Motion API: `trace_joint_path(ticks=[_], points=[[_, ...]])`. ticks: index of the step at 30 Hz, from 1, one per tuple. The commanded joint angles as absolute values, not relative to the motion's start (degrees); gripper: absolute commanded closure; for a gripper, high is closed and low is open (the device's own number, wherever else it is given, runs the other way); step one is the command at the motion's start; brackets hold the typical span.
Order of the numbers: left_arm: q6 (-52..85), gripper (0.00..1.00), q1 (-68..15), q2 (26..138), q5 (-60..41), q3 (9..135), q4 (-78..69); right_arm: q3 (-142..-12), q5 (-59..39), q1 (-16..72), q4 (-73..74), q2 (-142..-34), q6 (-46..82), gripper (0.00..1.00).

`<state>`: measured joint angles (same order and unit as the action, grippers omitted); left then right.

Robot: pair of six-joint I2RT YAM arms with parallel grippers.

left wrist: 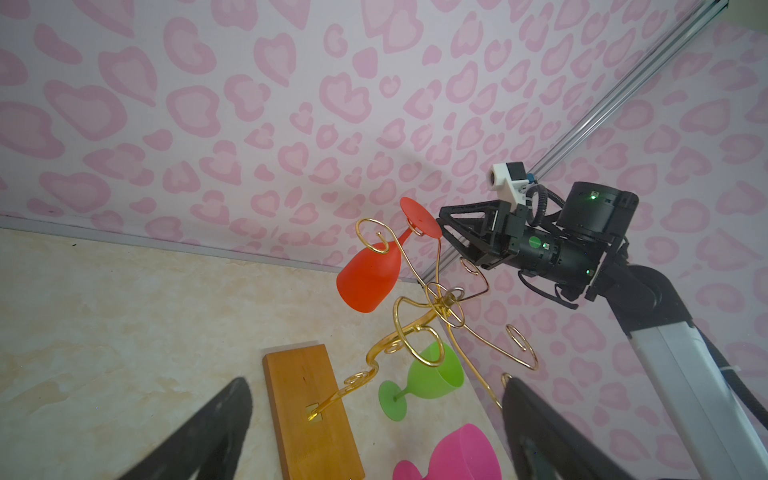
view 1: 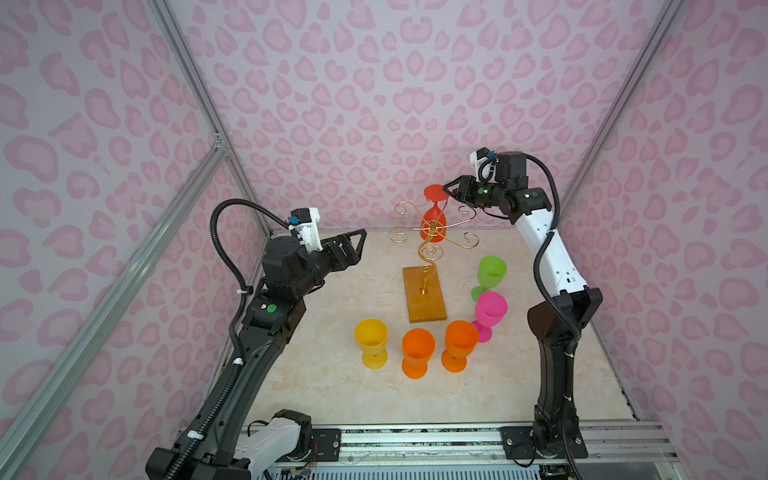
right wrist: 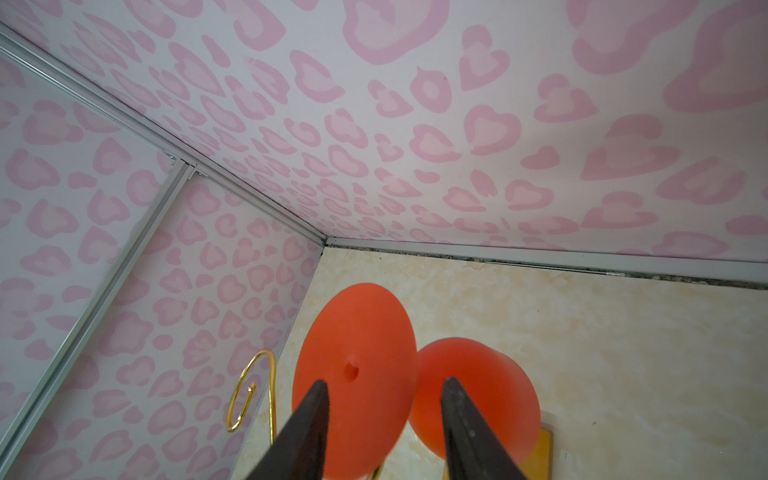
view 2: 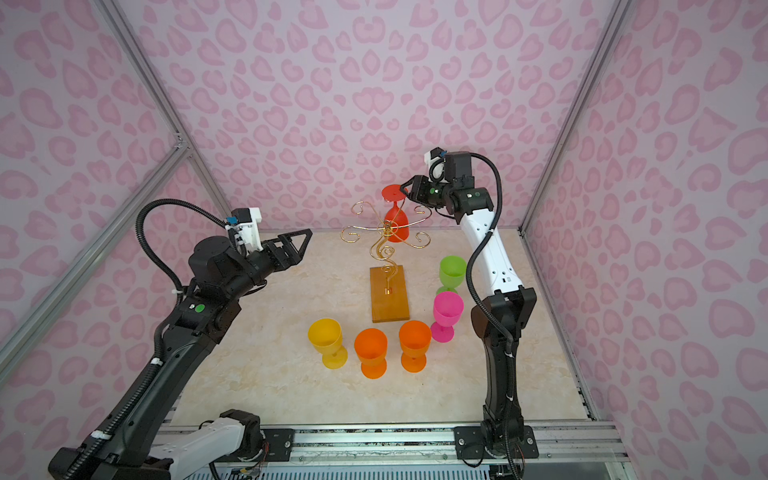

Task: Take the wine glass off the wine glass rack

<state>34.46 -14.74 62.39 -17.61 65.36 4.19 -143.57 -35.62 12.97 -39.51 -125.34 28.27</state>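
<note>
Walls in pink heart print: closing the cell on three sides. Tabletop, pale marble look: carrying everything else. Left arm: reaching in from the left, holding the left gripper in the air, well apart from the wine glass rack, fingers spread wide, nothing between them. Right arm: reaching high at the far right, pointing the right gripper at the foot of the wine glass; jaws standing partly apart, one finger lying in front of the red foot disc, the other just beside its edge; clamping nothing, touching or not impossible to tell. Then the wine glass rack: standing upright near the middle on its wooden base. Then the wine glass, red: hanging upside down from a far scroll arm, foot up, bowl down, not yet taken off. Last, five glasses standing upright: yellow glass, orange glass and second orange glass in a row before the base, pink glass and green glass near its right side.
</note>
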Motion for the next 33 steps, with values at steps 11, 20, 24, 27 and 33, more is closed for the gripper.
trace_joint_path(ticks=[11, 20, 24, 27, 33], points=[[33.9, 0.05, -14.7, 61.7, -18.0, 65.0, 3.0, -143.9, -39.5, 13.5, -37.4, -126.5, 30.4, 0.59], [33.9, 0.05, -14.7, 61.7, -18.0, 64.6, 3.1, -143.5, -42.0, 13.8, -35.8, -126.7, 32.0, 0.62], [33.9, 0.05, -14.7, 61.6, -17.9, 64.4, 3.0, -143.3, -41.2, 13.9, -36.4, -126.7, 31.6, 0.62], [33.9, 0.05, -14.7, 61.5, -18.0, 64.3, 2.9, -142.7, -39.9, 13.9, -36.7, -126.4, 30.9, 0.62], [34.0, 0.05, -14.8, 61.6, -18.0, 64.2, 2.9, -142.6, -39.6, 13.9, -36.2, -126.7, 31.2, 0.61]])
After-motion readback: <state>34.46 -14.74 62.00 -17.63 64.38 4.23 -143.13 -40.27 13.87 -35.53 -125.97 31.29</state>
